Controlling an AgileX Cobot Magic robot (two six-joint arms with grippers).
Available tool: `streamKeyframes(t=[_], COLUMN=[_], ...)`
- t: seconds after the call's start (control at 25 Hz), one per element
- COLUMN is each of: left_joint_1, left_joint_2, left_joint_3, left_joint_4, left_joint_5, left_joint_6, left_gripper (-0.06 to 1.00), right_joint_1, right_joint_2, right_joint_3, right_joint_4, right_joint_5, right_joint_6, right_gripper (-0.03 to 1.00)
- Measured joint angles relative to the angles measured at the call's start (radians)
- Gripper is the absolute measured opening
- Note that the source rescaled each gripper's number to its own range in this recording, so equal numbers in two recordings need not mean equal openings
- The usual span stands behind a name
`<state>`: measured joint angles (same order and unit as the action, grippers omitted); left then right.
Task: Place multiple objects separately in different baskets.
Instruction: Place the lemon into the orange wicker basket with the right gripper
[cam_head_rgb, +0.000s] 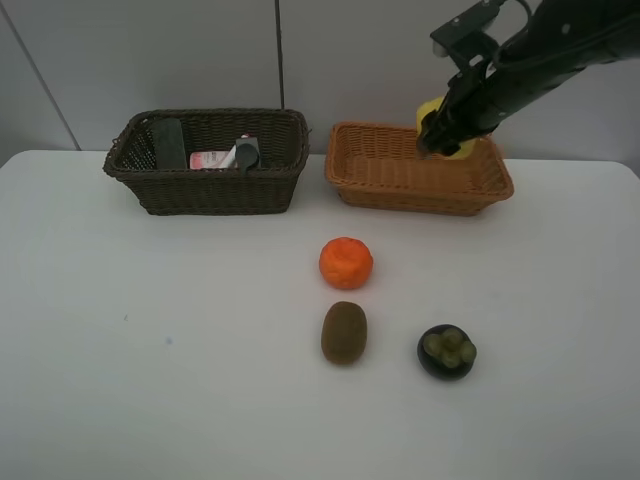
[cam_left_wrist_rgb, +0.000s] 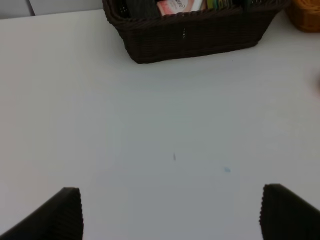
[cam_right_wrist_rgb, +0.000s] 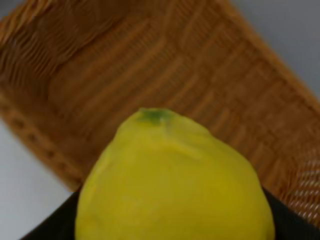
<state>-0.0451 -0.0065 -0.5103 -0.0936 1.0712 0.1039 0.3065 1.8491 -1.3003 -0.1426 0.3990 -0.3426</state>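
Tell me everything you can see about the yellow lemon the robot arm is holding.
The yellow lemon is oval, with slightly dimpled skin and a small green stem scar at its tip. It looks whole and unmarked. The right gripper is shut on it, dark fingers on either side, holding it above the light orange-tan woven wicker basket, near its back right corner. It seems to touch only the gripper, which hides most of it from the high camera.

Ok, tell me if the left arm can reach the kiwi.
Probably yes: its fingers are open and empty, and the kiwi lies on the table clear of the orange and mangosteen.
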Motion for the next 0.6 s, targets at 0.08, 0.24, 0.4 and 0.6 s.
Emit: streamKeyframes(t=[0.08, 0.24, 0.4, 0.6], left_joint_1=[0.000, 0.000, 0.000, 0.000], left_joint_2=[0.000, 0.000, 0.000, 0.000], left_joint_3=[0.000, 0.000, 0.000, 0.000], left_joint_4=[0.000, 0.000, 0.000, 0.000], left_joint_5=[0.000, 0.000, 0.000, 0.000], left_joint_6=[0.000, 0.000, 0.000, 0.000], left_gripper=[0.92, 0.92, 0.92, 0.92], right_joint_1=[-0.029, -0.104, -0.160, -0.168], right_joint_2=[0.066, 0.195, 0.274, 0.307], right_joint_3=[-0.092, -0.206, -0.244, -0.245], right_joint_4=[-0.007, -0.008, -0.008, -0.016], right_joint_5=[-0.002, -0.005, -0.015, -0.054], right_joint_6=[0.053, 0.127, 0.161, 0.265], right_gripper=[0.02, 0.02, 0.02, 0.44])
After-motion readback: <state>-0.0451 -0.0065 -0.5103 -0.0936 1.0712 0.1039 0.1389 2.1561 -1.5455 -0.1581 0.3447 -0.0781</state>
